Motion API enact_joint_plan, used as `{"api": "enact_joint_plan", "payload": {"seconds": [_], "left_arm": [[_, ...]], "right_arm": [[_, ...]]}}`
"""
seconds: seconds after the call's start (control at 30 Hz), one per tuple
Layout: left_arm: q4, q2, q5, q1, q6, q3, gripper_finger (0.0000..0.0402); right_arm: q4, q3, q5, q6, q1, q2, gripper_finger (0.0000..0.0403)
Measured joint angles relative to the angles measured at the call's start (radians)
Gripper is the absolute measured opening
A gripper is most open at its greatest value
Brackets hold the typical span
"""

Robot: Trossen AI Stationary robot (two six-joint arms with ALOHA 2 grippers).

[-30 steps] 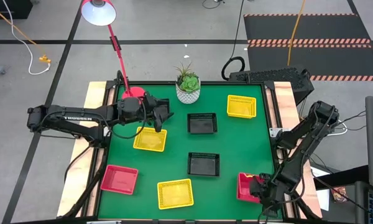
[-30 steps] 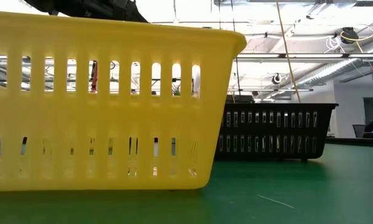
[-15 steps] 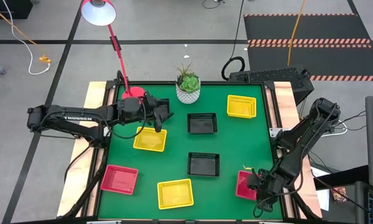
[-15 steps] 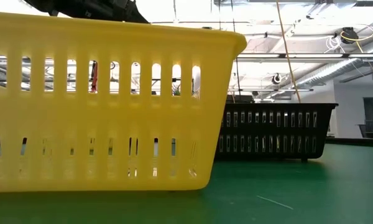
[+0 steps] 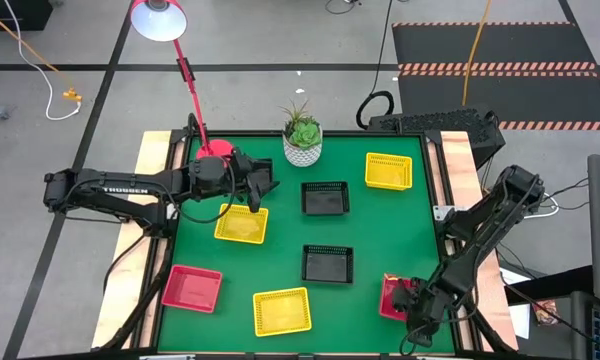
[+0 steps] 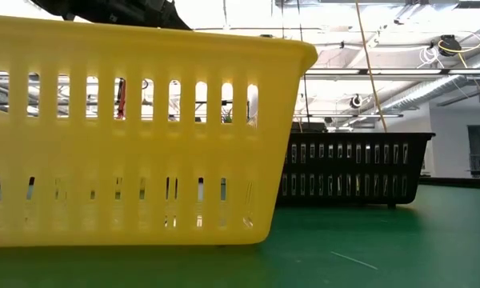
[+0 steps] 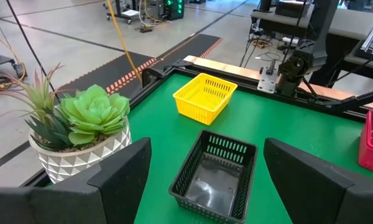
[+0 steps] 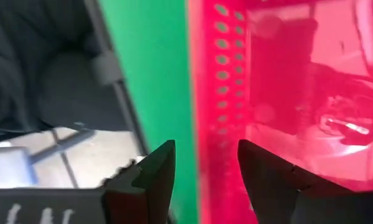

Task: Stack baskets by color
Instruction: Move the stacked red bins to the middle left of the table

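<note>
Right gripper (image 8: 202, 174): at the table's near right corner, fingers parted a moderate way and holding nothing; the rim of the red basket (image 8: 280, 93) lies just ahead of the tips, with a strip of green mat (image 8: 149, 68) beside it.
Red basket at hand: on the mat, just off the right gripper, its slotted wall facing the fingers; whether a second red one is nested under it cannot be told.
Handling: thin moulded plastic, so likely light and fairly stiff but springy at the rim; probably slick, apt to skate on the mat if nudged.
Where to grip: one finger inside, one outside a wall near its middle, pinching below the lip, would be the judged hold; a corner pinch could let it swing.
Other red basket (image 5: 191, 288): far across the table from this gripper, near the left edge.
Left gripper (image 7: 205, 180): fingers spread wide and empty, hovering over a yellow basket (image 5: 241, 224); a black basket (image 7: 214, 175) sits just ahead of it, another yellow one (image 7: 204, 96) beyond.
Pot plant (image 7: 81, 134): beside the left gripper, no part of the task.
</note>
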Motion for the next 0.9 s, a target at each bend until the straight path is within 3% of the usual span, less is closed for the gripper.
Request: {"api": "enact_joint_plan", "payload": {"seconds": [0.23,0.43,0.6,0.77,0.9], "left_arm": [[0.0,0.0,0.0,0.0,0.0,0.0,0.0312],[0.0,0.0,0.0,0.0,0.0,0.0,0.0312],[0.0,0.0,0.0,0.0,0.0,0.0,0.0312],[0.0,0.0,0.0,0.0,0.0,0.0,0.0312],[0.0,0.0,0.0,0.0,0.0,0.0,0.0312]], "right_arm": [[-0.036,0.0,-0.063,-0.025,-0.003,0.022,0.0171],[-0.105,0.0,0.035,-0.026,-0.008,0.006,0.0153],[-0.213,0.0,0.089,-0.064,-0.04,0.007,0.0108],[-0.306,0.002,0.089,-0.2,-0.1,0.005,0.0021],[-0.414,0.003,0.101,-0.375,-0.17,0.002,0.0016]]}}
